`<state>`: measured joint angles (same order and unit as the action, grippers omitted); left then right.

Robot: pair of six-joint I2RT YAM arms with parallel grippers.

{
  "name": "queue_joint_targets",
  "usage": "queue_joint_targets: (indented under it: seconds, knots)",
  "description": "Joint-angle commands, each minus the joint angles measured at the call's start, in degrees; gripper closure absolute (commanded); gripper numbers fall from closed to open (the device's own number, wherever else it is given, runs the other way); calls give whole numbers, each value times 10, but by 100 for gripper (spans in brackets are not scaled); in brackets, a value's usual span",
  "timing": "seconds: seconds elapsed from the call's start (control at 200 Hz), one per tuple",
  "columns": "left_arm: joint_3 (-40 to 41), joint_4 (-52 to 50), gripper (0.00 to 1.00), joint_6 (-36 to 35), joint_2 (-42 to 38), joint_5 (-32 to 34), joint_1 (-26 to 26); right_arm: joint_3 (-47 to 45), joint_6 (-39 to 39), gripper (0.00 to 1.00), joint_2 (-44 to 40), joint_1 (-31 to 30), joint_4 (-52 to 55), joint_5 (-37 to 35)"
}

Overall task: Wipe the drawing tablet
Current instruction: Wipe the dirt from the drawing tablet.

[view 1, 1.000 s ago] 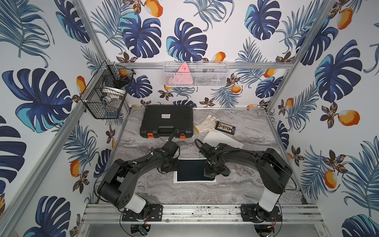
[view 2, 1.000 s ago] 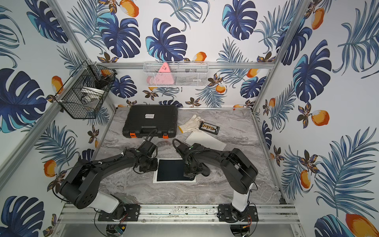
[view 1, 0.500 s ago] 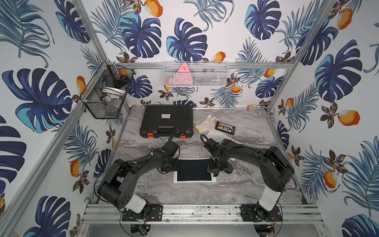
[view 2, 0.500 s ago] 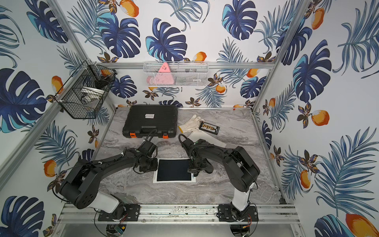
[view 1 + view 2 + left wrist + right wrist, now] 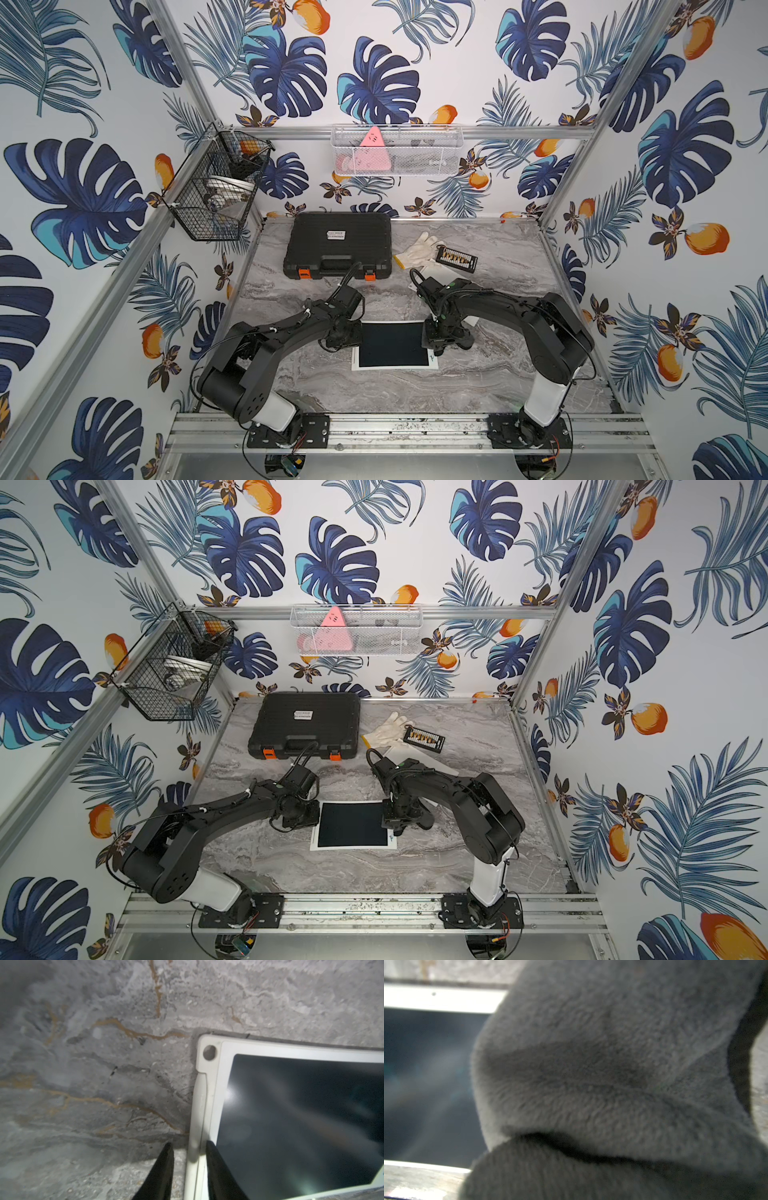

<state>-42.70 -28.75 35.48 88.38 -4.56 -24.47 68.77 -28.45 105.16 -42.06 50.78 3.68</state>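
Note:
The drawing tablet [image 5: 392, 345] [image 5: 352, 825], a white frame round a dark screen, lies flat on the marble table between both arms. My left gripper [image 5: 355, 338] [image 5: 188, 1147] stands at its left edge. The jaws are slightly open and straddle the white rim [image 5: 200, 1105], one finger over the table, the other on the frame. My right gripper [image 5: 432, 340] sits low at the tablet's right edge, shut on a grey cloth [image 5: 591, 1064] [image 5: 462, 336]. That cloth fills the right wrist view and hides the fingers, covering the right side of the screen [image 5: 425, 1084].
A black tool case [image 5: 338, 245] lies behind the arms. A white glove [image 5: 415, 251], a black bit holder [image 5: 456, 259] and a white card [image 5: 436, 274] lie at the back right. A wire basket [image 5: 216, 187] hangs on the left wall, a mesh tray [image 5: 397, 151] on the back wall.
My right gripper has slid the cloth a little to the right across the screen, to the tablet's right edge, baring more screen. The left arm has stayed put.

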Motion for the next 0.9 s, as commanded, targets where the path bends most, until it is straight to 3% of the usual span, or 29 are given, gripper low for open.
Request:
queue_joint_targets:
  seconds: [0.0, 0.115, 0.31, 0.57, 0.796, 0.896]
  knots:
    - [28, -40, 68, 4, 41, 38, -1, 42, -9, 100, 21, -39, 9, 12]
    - [29, -40, 68, 5, 42, 38, -2, 56, -30, 100, 44, -41, -2, 31]
    - [32, -39, 68, 5, 40, 39, -1, -8, 14, 100, 8, 27, 5, 6]
    - [31, -40, 68, 4, 42, 38, -1, 32, -22, 100, 27, -52, 7, 36]
    - [32, -39, 68, 4, 42, 38, -1, -33, -3, 100, -8, 21, -1, 18]
    - [35, -38, 68, 4, 42, 37, -2, -34, 8, 100, -19, 13, 10, 13]
